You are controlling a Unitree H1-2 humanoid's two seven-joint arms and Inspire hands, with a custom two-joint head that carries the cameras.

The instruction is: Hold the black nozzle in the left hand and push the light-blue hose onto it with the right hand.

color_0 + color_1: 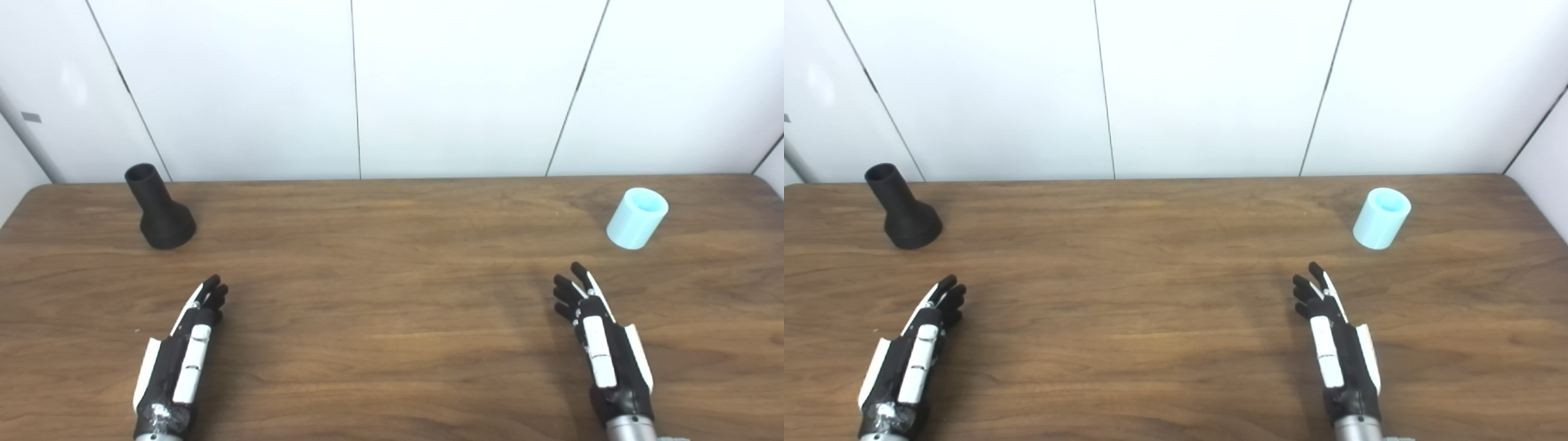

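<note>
Starting with the left eye view: black nozzle (160,209) stands on its wide base at the far left of the wooden table (392,318), narrow neck up and tilted a bit left in the picture, mouth open at the top. Left hand (184,349) lies near the front edge, fingers stretched forward and loosely apart, holding nothing; nozzle is ahead of it and slightly to its left, near but clearly apart. Light-blue hose (637,218), a short stubby tube, stands on end at the far right, open end up, leaning slightly right. Right hand (603,343) is likewise extended, empty, fingers a little spread; hose sits ahead and a little to its right. Each hand is the nearer one to its own part, so no crossing needed. Nozzle and hose are well apart, the table's width between them. Right eye view: same layout, nozzle (906,215) at far left near the back edge, hose (1381,218) far right, left hand (909,361) and right hand (1338,349) both flat-ish and empty. My read: both long axes roughly vertical, so side grasps suit, then parts need turning to line up. Table is bare brown woodgrain; white panelled wall (1200,86) behind with dark seams.
</note>
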